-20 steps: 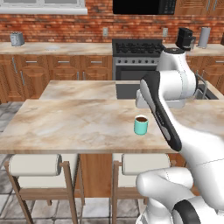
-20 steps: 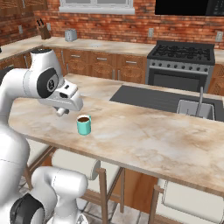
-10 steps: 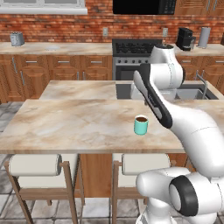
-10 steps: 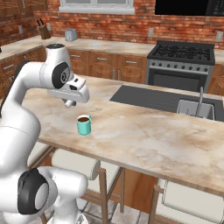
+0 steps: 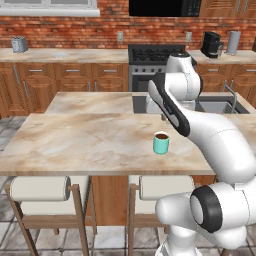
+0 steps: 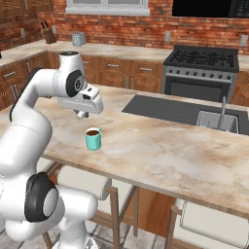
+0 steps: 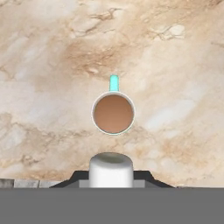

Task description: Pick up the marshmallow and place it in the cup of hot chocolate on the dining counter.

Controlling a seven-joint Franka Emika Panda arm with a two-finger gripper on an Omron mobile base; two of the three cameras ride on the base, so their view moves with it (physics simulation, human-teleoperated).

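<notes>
From the left base view, I see my gripper (image 5: 163, 118) hanging above the tabletop (image 5: 85, 140), with the cup of hot chocolate (image 5: 161, 143) below and slightly farther from me than the gripper's tip. What sits between the jaws I cannot make out from this side.

Over in the right base view, the gripper (image 6: 80, 115) hovers beside and above the cup of hot chocolate (image 6: 93, 138), clear of its rim, not touching it. The cup stands upright on the tabletop (image 6: 160, 151).

Down the hand view, the marshmallow (image 7: 110, 169) is pinched in my narrowly closed gripper, so I judge the pick-up done. The cup of hot chocolate (image 7: 113, 113) lies ahead of the marshmallow, near the centre of the view, brown liquid open to me. I judge the remaining work to be bringing the gripper squarely over the rim and letting go; nothing is in the drink yet.
</notes>
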